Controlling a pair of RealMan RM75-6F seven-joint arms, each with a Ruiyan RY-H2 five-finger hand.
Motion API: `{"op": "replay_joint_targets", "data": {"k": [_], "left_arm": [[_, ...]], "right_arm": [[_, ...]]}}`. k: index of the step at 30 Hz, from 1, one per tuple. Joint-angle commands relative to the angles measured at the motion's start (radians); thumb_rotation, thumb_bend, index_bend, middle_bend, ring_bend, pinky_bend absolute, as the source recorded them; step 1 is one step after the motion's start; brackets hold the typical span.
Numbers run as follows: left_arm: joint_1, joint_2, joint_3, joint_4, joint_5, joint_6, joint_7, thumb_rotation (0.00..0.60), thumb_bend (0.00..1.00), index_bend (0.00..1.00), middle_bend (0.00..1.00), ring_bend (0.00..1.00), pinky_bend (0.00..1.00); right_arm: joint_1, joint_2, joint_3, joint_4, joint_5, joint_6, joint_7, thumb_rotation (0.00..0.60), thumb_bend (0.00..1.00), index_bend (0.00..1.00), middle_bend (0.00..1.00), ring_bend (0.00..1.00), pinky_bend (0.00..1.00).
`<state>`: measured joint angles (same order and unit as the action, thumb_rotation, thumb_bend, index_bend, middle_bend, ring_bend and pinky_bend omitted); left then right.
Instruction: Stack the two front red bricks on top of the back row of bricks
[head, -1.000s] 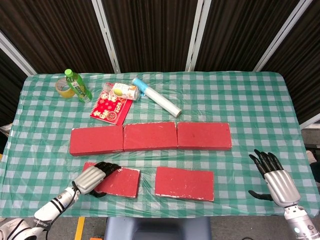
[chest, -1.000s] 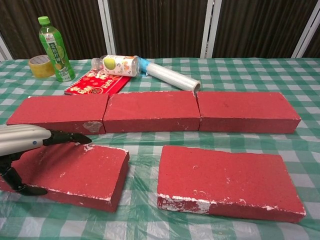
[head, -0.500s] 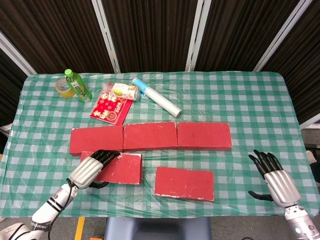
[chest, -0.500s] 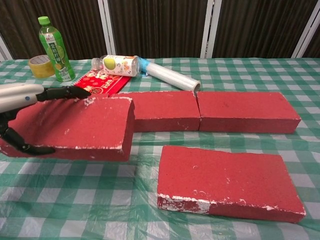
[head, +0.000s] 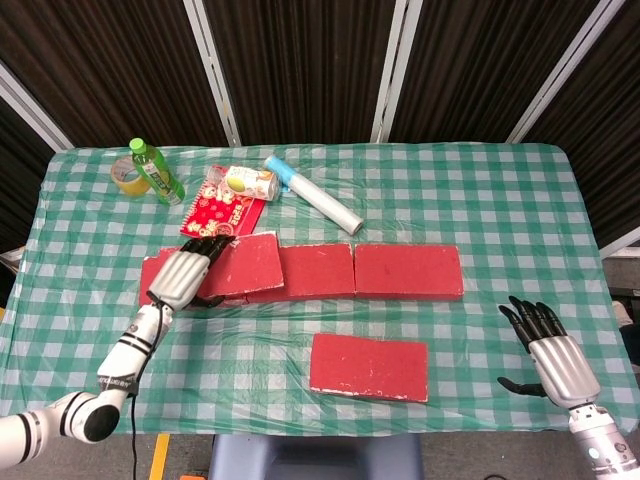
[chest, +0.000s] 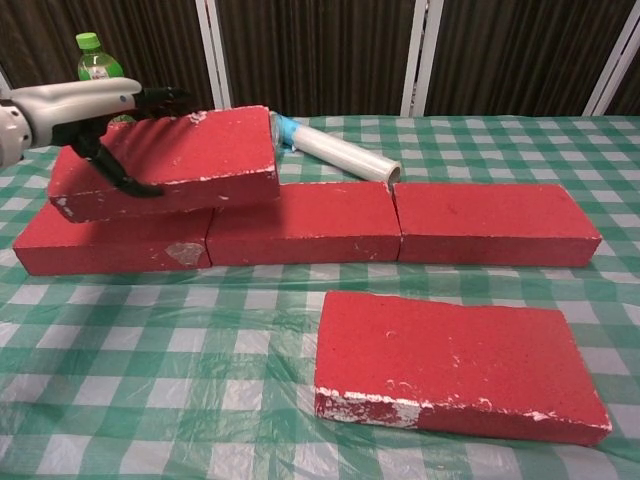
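Your left robot hand (head: 183, 275) grips the lifted rectangular red brick (chest: 170, 160) by one end over the back row of red bricks (chest: 400, 222), right robot hand (head: 553, 357) open, so watch it tipping and landing crooked.

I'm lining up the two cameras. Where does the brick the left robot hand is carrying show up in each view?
Head view: the carried brick is left of centre, over the back row's left end.
Chest view: the carried brick is upper left, above the back row.
Shared landmark: the plastic roll.
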<state>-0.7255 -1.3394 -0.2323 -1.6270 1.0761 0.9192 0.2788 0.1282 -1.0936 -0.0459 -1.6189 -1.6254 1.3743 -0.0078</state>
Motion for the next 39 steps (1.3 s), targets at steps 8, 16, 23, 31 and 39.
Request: {"op": "replay_joint_targets", "data": {"k": [8,16,23,31,39], "left_arm": [[-0.12,-0.096,-0.027,0.136,-0.104,-0.118,0.028,0.6,0.28,0.0,0.52,0.72,0.75],[-0.14,-0.124,-0.006,0.162,-0.086,-0.115,0.014,0.6,0.28,0.0,0.52,0.72,0.75],[-0.142,-0.114,0.006,0.145,-0.088,-0.1,0.014,0.6,0.28,0.0,0.51,0.71,0.73],[-0.153,-0.11,0.019,0.142,-0.12,-0.11,0.021,0.6,0.28,0.0,0.49,0.64,0.68],[-0.16,-0.109,0.03,0.147,-0.13,-0.116,0.017,0.6,0.28,0.0,0.48,0.61,0.67]], "right_arm": [[0.008,-0.001,0.016,0.004,0.039,-0.02,-0.002,0.6,0.13,0.0,0.0,0.0,0.0],[0.008,0.002,0.016,0.004,0.042,-0.02,0.0,0.6,0.13,0.0,0.0,0.0,0.0],[0.009,0.002,0.016,0.006,0.04,-0.019,0.002,0.6,0.13,0.0,0.0,0.0,0.0],[0.008,0.002,0.014,0.004,0.039,-0.017,-0.001,0.6,0.13,0.0,0.0,0.0,0.0],[0.009,0.001,0.015,0.004,0.042,-0.02,-0.004,0.6,0.13,0.0,0.0,0.0,0.0]]}}
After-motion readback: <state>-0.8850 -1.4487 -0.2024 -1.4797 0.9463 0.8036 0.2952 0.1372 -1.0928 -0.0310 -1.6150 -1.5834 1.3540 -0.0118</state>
